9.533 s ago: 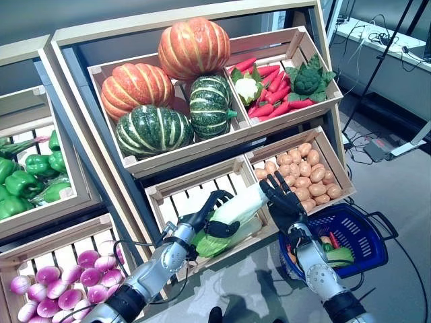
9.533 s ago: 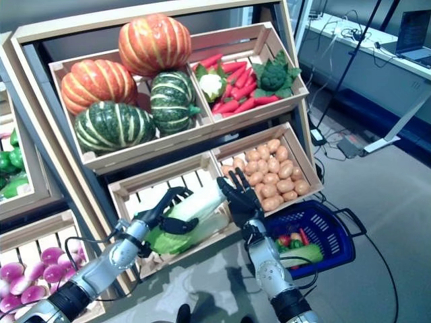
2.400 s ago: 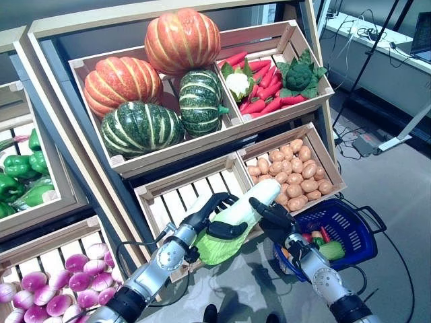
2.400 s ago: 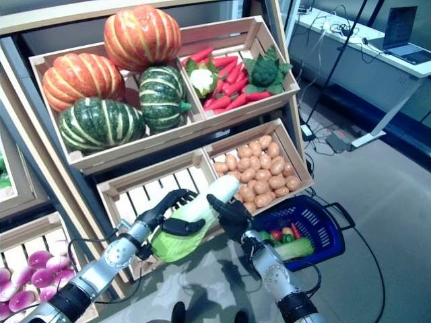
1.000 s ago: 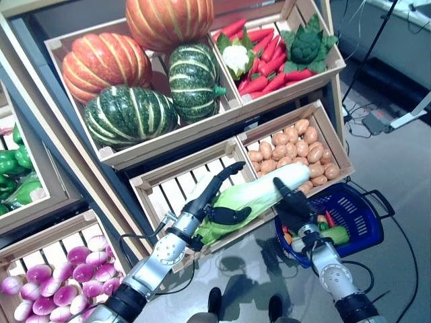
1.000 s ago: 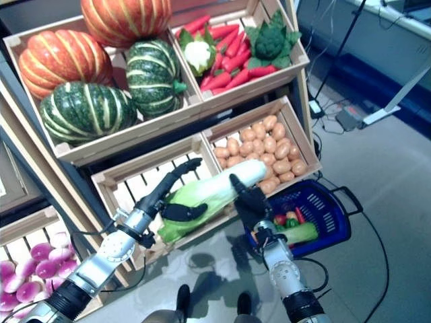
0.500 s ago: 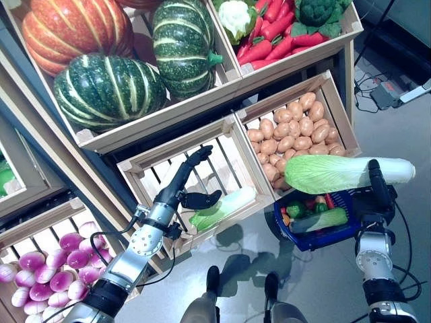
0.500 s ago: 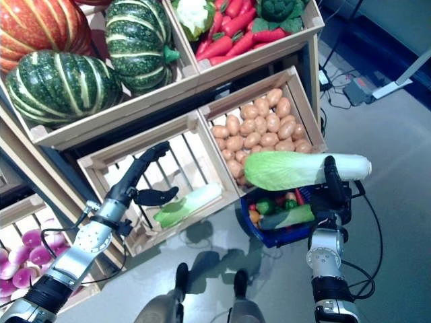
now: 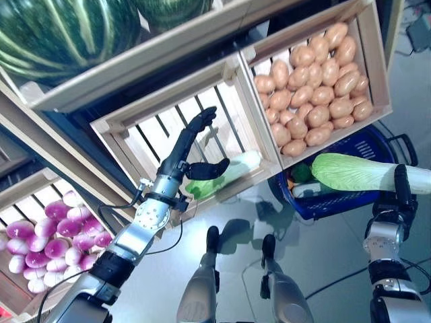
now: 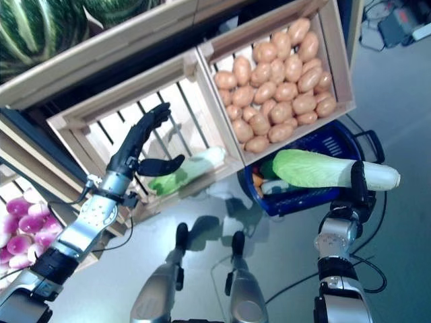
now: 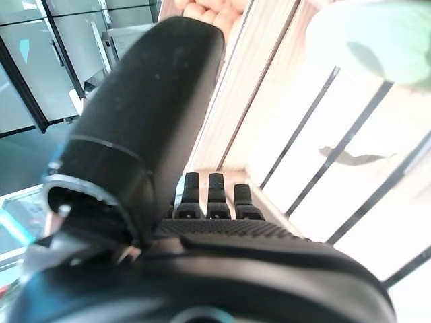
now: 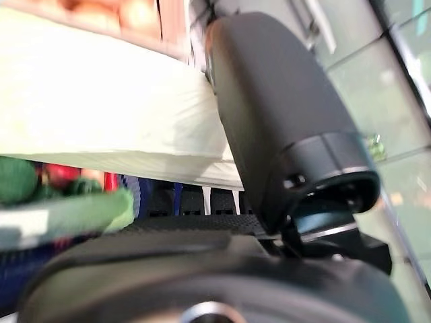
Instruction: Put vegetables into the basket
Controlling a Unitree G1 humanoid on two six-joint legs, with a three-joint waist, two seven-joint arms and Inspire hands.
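My right hand is shut on a long napa cabbage, white at the stalk and green at the leaves. It holds the cabbage level just above the blue basket on the floor. In the right wrist view the thumb lies over the pale cabbage. Green, red and orange vegetables lie in the basket. My left hand is open, fingers straight, over the slatted wooden crate. Another napa cabbage lies in that crate right beside its thumb.
The wooden stand rises behind both hands, with a second low crate right over the basket's far side. The basket's black handle sticks out to the right. Grey floor lies in front of the stand.
The camera has tilted further down. The left hand has let go of the cabbage and stays open by the crate; the right hand has carried it from the crate to above the basket.
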